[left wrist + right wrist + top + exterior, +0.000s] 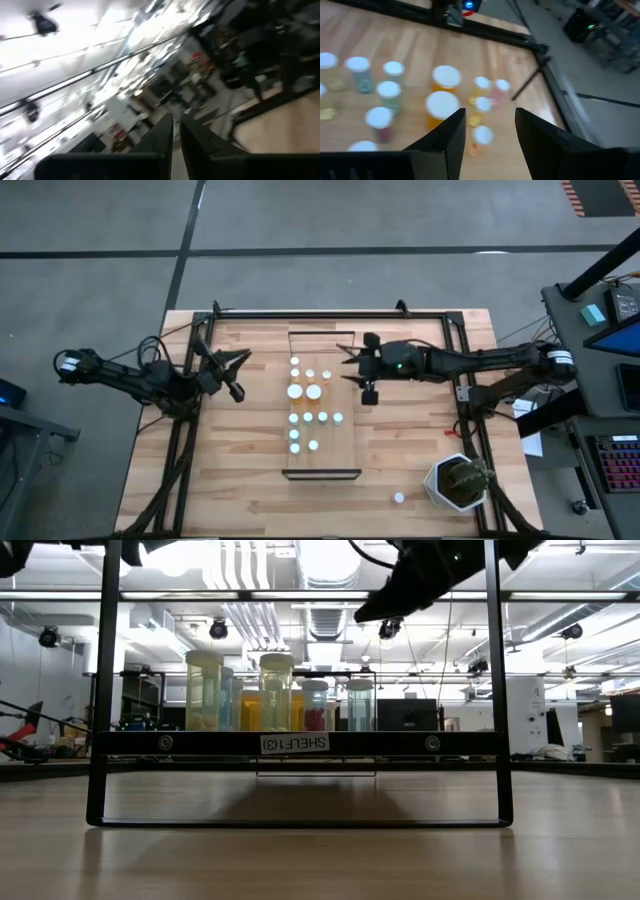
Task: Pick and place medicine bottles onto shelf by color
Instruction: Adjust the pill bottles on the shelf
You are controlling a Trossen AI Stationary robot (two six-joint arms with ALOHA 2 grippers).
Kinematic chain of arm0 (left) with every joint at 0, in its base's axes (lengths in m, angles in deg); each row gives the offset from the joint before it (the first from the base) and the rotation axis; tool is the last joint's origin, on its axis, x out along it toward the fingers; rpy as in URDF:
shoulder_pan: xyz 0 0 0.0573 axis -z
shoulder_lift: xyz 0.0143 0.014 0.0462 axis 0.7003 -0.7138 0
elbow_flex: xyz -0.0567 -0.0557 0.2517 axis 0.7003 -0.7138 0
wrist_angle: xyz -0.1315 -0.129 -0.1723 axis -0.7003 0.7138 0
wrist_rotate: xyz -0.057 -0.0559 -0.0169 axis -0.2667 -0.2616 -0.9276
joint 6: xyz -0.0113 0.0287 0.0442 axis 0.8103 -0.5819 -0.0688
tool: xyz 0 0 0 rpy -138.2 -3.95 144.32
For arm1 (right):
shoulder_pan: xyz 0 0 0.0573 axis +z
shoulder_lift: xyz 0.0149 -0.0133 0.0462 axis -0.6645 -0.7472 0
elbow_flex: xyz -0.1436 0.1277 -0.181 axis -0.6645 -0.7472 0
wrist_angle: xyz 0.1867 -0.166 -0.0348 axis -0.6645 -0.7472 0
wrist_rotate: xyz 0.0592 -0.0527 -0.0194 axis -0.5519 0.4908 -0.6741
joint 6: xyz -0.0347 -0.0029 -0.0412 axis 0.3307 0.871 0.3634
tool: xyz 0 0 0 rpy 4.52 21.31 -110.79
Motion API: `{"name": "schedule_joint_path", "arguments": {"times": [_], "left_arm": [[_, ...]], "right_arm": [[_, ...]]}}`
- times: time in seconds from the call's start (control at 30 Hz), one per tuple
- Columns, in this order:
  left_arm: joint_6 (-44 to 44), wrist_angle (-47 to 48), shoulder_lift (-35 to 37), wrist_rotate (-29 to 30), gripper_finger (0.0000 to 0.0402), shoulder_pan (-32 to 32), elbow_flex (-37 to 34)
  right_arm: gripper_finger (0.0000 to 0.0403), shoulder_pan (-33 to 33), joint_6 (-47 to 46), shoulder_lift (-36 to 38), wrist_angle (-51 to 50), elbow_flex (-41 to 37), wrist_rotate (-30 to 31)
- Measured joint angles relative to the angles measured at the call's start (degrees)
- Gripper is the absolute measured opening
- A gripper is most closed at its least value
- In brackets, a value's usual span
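Here, a cluster of small round medicine bottles with white caps [309,405] stands on the long light-wood shelf plank [322,465] at the middle of the slatted wooden table [250,490]. One more white-capped bottle [398,498] sits alone on the table, well apart from the shelf, near the potted green plant [459,483].

My right gripper [366,370] hangs above the table just beside the shelf's right edge, fingers spread and holding nothing. My left gripper [232,376] waits off the shelf's left side, fingers pressed together, empty.

I judge the stray bottle is the one left to fetch. To do it well, I should come straight down over its cap, close gently, and set it among bottles of its own colour without knocking neighbours.

The high view shows only white caps. The low view, level with the table, shows the bodies: pale yellow, orange, red, bluish. My right wrist view shows orange and reddish bottles below my fingers [447,132]. My left wrist view shows mostly the room.
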Motion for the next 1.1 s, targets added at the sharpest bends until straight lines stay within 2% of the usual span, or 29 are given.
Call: {"name": "schedule_joint_path", "arguments": {"times": [0.1,0.33,0.57,0.63,0.77,0.93,1.1], "left_arm": [[-1.81,-2.55,-0.96,3.07,0.0015,-0.02,0.01],[-3.13,-4.55,-1.46,3.61,0.0015,-0.02,-0.01],[-3.57,-4.57,0.08,3.92,0.0015,-0.02,-0.01],[-3.61,-4.54,0.2,3.79,0.0015,-0.02,-0.01],[-4.51,-4.45,-0.01,3.49,0.0015,-0.02,-0.01],[-4.61,-4.48,-0.87,3.41,0.0015,-0.02,-0.01],[-4.6,-4.39,-2.28,3.33,0.0015,-0.01,-0.12]], "right_arm": [[0.016,-1.58,0.83,0.8,-0.02,-0.27,-0.38],[0.016,-2.68,2.29,0.88,-0.89,-0.79,-0.64],[0.016,-2.72,-4.01,0.77,0.14,0.73,-0.69],[0.0162,-2.16,-7.15,0.57,-0.62,2.31,-2.96],[0.0164,-0.08,-12.78,-2.08,-2.52,5.92,-12.22],[0.0136,4.08,-17.1,-9.26,-9.43,12.08,-13.58],[0.0083,7.12,-19.86,-16.65,-19.53,19.76,-13.98]]}}
